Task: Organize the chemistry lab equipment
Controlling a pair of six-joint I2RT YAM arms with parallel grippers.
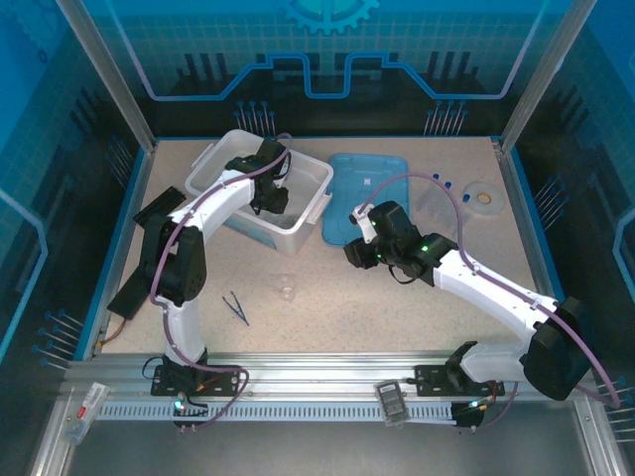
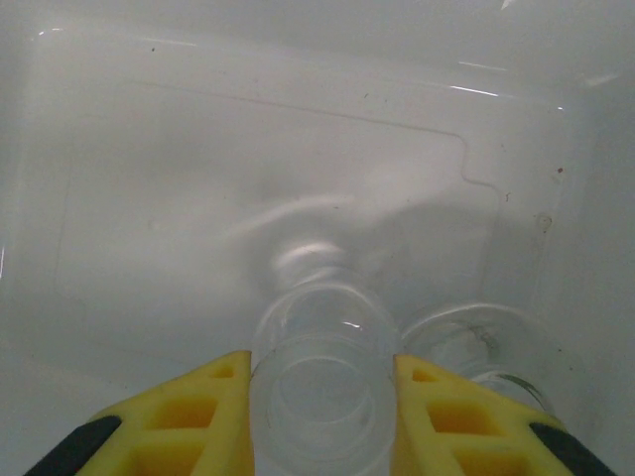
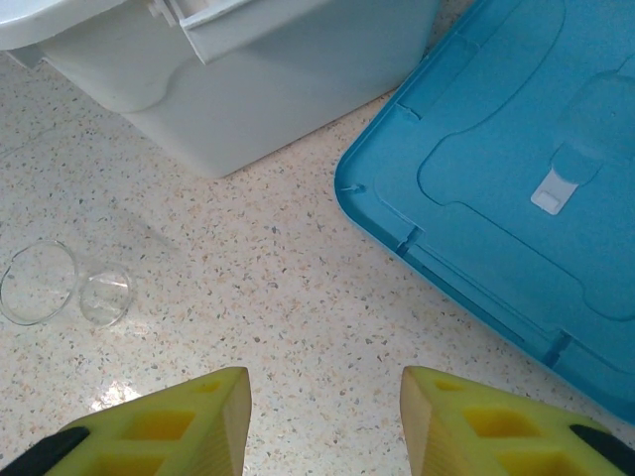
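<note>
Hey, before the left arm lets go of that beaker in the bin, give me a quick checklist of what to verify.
1. Beaker clamped in the left gripper: ok.
2. That grip is inside the white bin: ok.
3. Beaker touching the bin floor: cannot tell.
4. Clearance from the second glass beside it: cannot tell.
5. Right gripper open, empty, outside the bin: ok.
6. Blue lid off the bin: ok.

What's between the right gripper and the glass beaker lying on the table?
Nothing: the right wrist view shows bare speckled table between the open right gripper and the glass beaker.
</note>
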